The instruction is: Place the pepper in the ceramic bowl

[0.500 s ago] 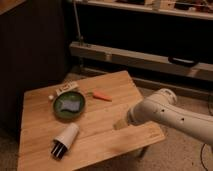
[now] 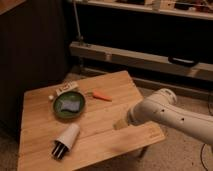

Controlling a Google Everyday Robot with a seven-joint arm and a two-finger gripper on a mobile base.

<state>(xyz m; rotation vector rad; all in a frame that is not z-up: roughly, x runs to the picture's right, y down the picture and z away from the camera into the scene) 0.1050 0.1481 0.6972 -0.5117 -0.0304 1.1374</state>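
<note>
The pepper [image 2: 102, 95] is small, orange-red and tapered. It lies on the wooden table [image 2: 115, 145] just right of the ceramic bowl [image 2: 69, 105], a shallow dark green dish with a light blue piece [image 2: 70, 105] inside. My white arm [image 2: 165, 112] reaches in from the right. My gripper [image 2: 120, 124] is at its tan end, well above the table's right part. It is well to the front right of the pepper and apart from it, holding nothing that I can see.
A white cup with a black end [image 2: 65, 141] lies on its side near the table's front left. A small white flat item [image 2: 66, 89] lies behind the bowl. A dark shelf and a metal rail [image 2: 140, 57] stand behind the table.
</note>
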